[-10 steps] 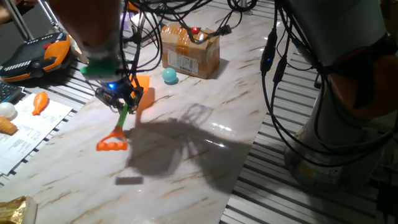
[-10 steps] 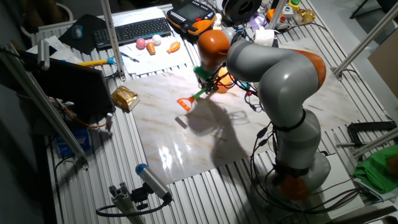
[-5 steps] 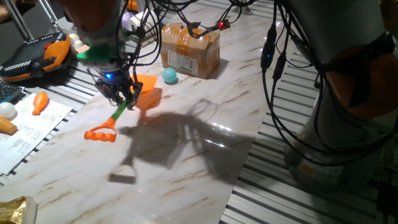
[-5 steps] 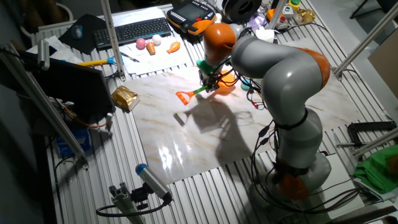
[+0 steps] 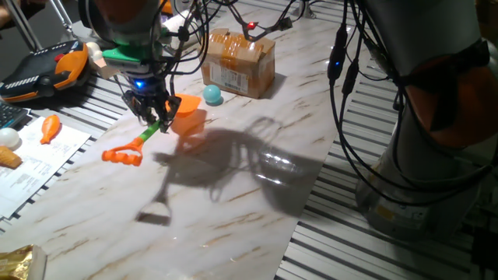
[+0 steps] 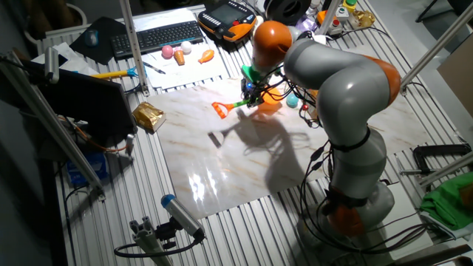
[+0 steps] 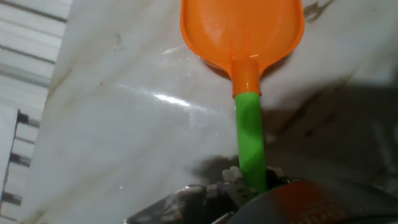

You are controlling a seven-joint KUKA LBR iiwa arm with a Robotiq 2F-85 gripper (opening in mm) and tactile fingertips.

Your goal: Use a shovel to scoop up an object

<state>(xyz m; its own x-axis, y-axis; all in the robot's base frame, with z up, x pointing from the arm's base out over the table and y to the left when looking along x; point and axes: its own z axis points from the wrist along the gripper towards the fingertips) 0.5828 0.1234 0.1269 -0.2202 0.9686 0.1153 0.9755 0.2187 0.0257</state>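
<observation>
The shovel (image 5: 152,132) is clamped by its thin green shaft in the gripper (image 5: 153,118), whose fingers are closed tight around it. From one fixed view the orange blade (image 5: 187,118) points toward the far right, low over the marble tabletop (image 5: 233,202); whether it touches the surface I cannot tell. The D-shaped orange end (image 5: 122,155) sticks out to the near left, and its shadow lies apart from it on the marble. In the hand view the blade (image 7: 242,31) fills the top of the picture with bare marble all around it.

The teal-blue ball (image 5: 212,95) sits on the marble just beyond the blade, near it but apart, and right beside the brown cardboard box (image 5: 237,61), which blocks the way behind it. To the near and right side of the blade the marble is open; its left edge runs onto slatted metal, where a small orange carrot toy (image 5: 50,127) lies on white paper.

In the other fixed view the arm (image 6: 340,81) arches over from its base at the right, the wrist bent down so the gripper (image 6: 250,96) points steeply at the table.
</observation>
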